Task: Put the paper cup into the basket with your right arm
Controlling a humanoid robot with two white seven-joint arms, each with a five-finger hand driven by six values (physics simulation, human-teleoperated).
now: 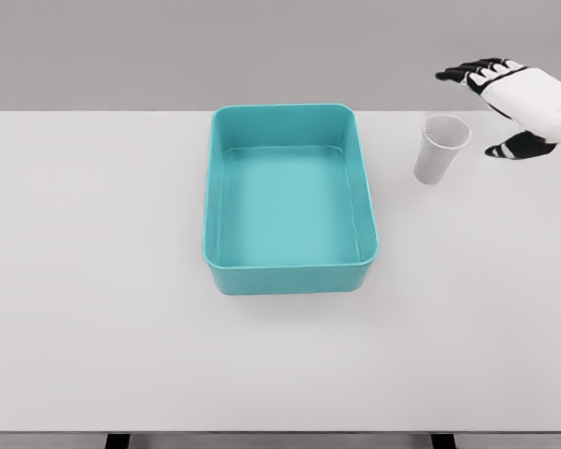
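Note:
A white paper cup (440, 149) stands upright on the white table, to the right of the teal basket (290, 271). The basket is a rectangular tub with nothing inside it. My right hand (491, 108) hovers just right of the cup, at the far right of the head view. Its black fingers (467, 72) are spread above the cup's height and the thumb (516, 147) points toward the cup from below. A small gap separates hand and cup; the hand holds nothing. The left arm is out of the picture.
The white table (93, 281) stretches across the whole view, with its front edge near the bottom and its back edge behind the basket. A plain grey wall lies beyond.

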